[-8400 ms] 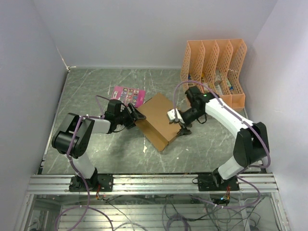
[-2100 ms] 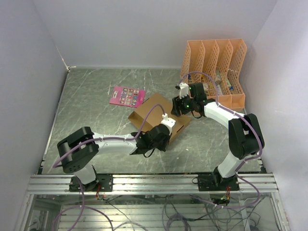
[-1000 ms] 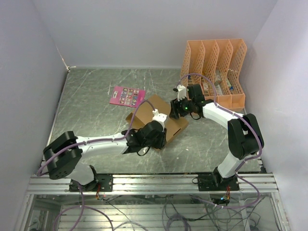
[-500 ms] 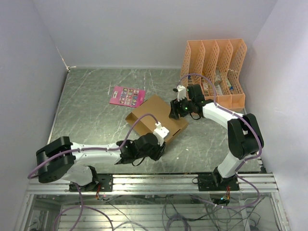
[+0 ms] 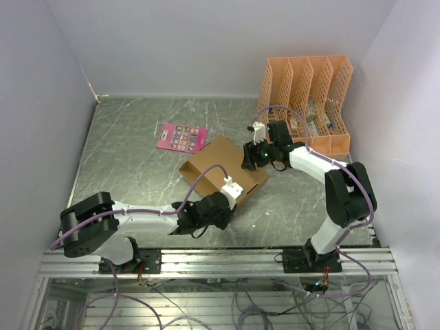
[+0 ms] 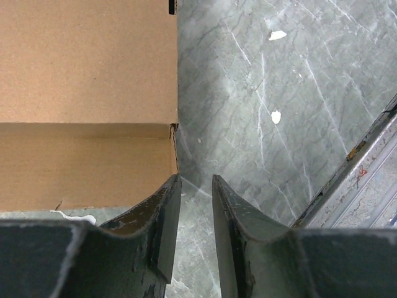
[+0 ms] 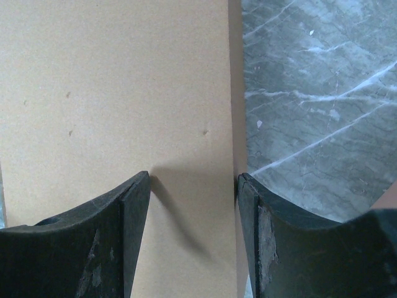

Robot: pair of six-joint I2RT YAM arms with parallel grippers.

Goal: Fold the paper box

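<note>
Looking at the bench (image 5: 124, 158): the paper box (image 5: 223, 165) sits mid-bench, slightly toward the right edge, folded up with its flat face upward. It is plain brown, and its side wall and corner take up the left part of the left wrist view (image 6: 87, 164). It's turned diamond-wise to the bench edges, with one corner toward the far edge and one toward the near edge. The footprint looks close to square from above, so I can't call the long axis.

The left gripper (image 5: 225, 203) is low at the box's near corner. In its wrist view (image 6: 195, 181) the claw is a narrow slit with nothing in it, and one fingertip is right against the corner's base. The left arm lies stretched along the near edge.

The right gripper (image 5: 249, 157) is over the middle of the box's far right edge. Its claw (image 7: 193, 179) is spread wide over the top face, with one finger at the cardboard edge; whether it touches I can't tell.

A pink card (image 5: 182, 137) lies just beyond the box's left corner, its print too small to read. An orange file rack (image 5: 306, 93) fills the far right corner, with items in its slots that can't be made out. White scraps (image 6: 276, 35) dot the stone near the rail (image 5: 220, 260).
</note>
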